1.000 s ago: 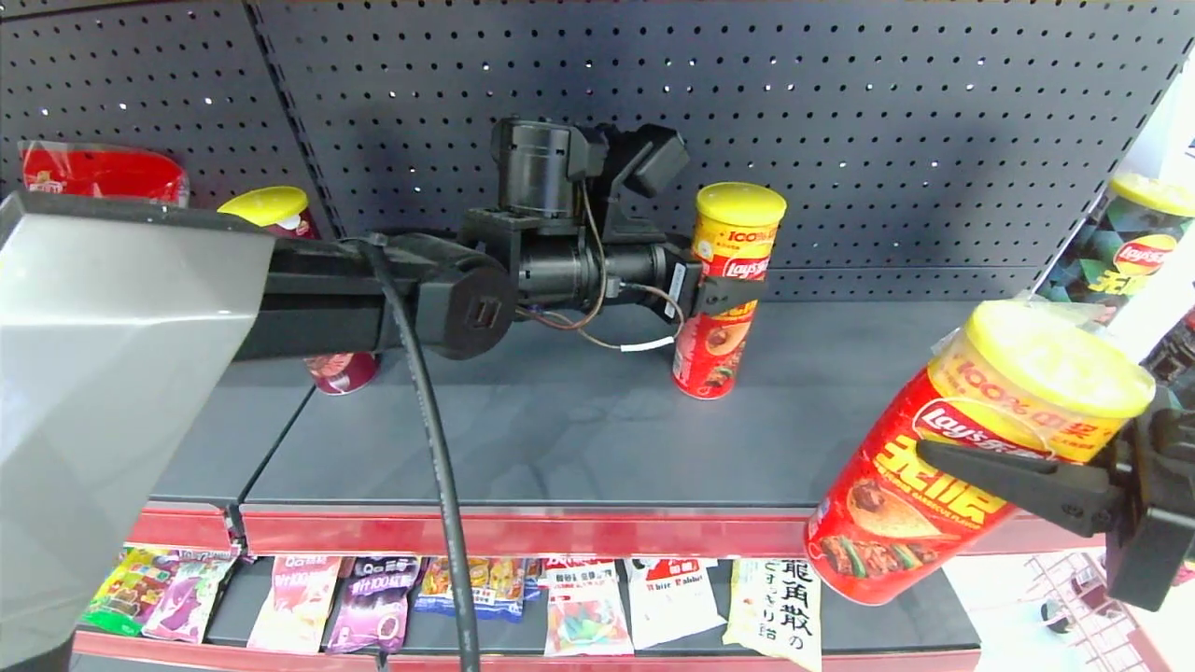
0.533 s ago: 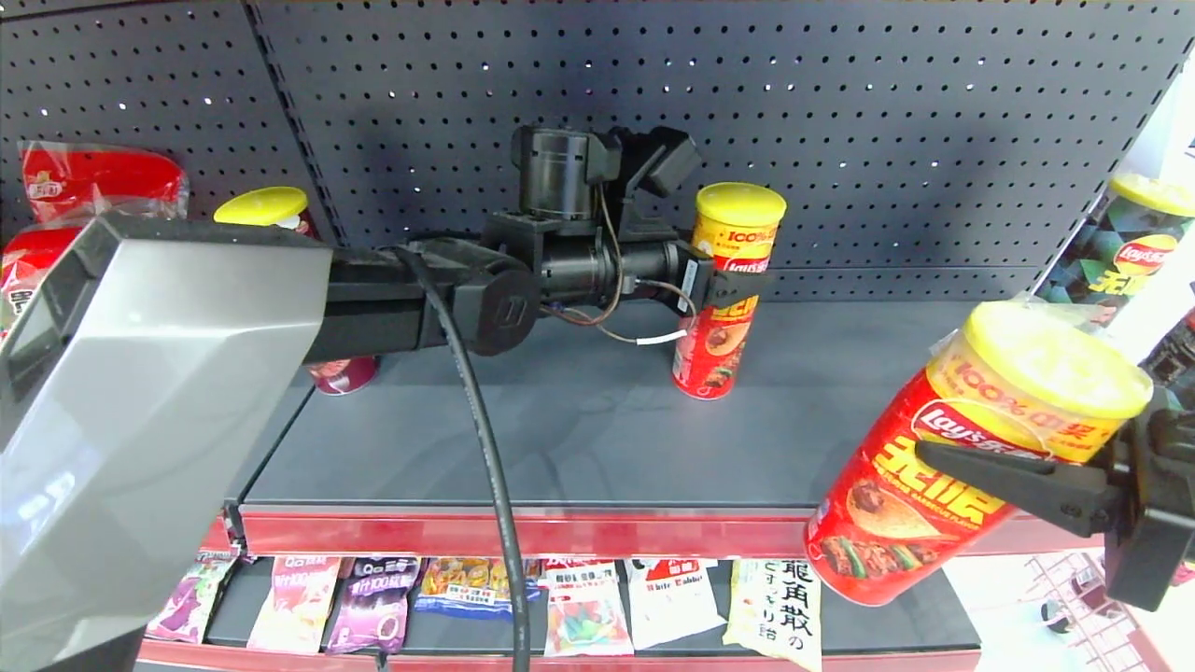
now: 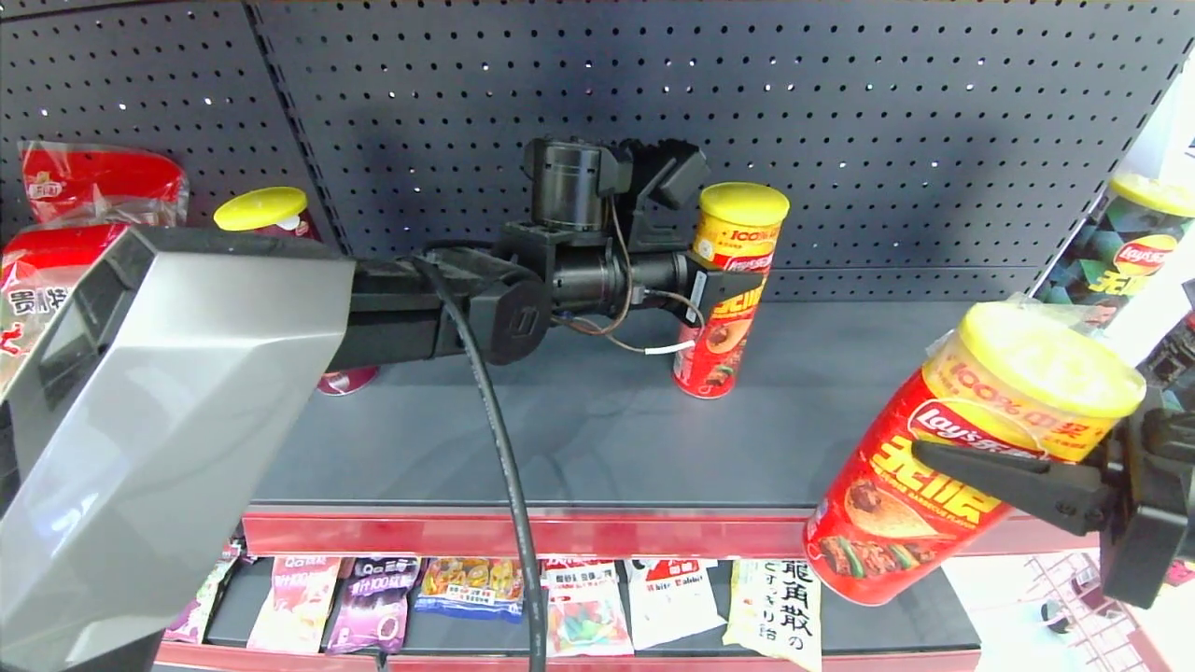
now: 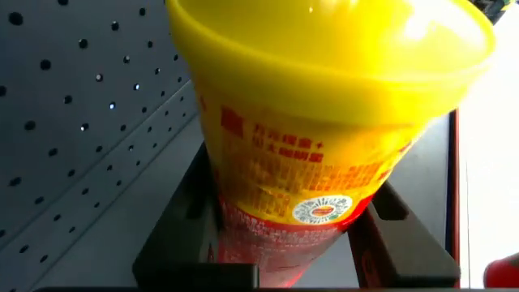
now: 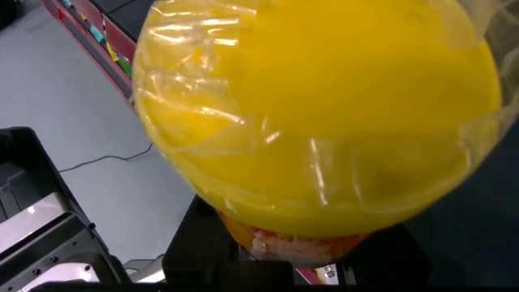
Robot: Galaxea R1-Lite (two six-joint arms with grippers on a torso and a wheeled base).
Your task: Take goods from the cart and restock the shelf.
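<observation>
While the left claw [image 3: 726, 285] is half open around a chip can [image 3: 740, 219] at the back of the shelf [image 3: 579, 439], we judge the hold to be a placing grip. The fingers [image 4: 174, 243] take the tube from the side, around its middle. That lets the base meet the shelf board with the label facing the shelf's front edge. The base looks to be touching the shelf, though the can leans a little, and we cannot tell whether its full weight is down. From the left wrist, the two dark fingers sit against either side of the tube.

The right claw [image 3: 971, 439] grasps a second chip can [image 3: 896, 513], tilted, in front of the shelf's red lip and toward its right end. We take it to be held in the air for its turn, clear of the board so the two arms do not cross. Clear wrap [image 5: 324, 122] covers its top.

A third can [image 3: 261, 207] stands at the back of the shelf toward its left end, beside red bags [image 3: 89, 177]. That suggests a row along the pegboard [image 3: 840, 112] is the aim.

Both cans in the claws wear red labels with a yellow band, large yellow lettering and food pictures. The first also carries a small round sticker [image 4: 323, 209]. Print is legible on them and on the packets [image 3: 579, 607] below the shelf, but we leave brand names unread.
</observation>
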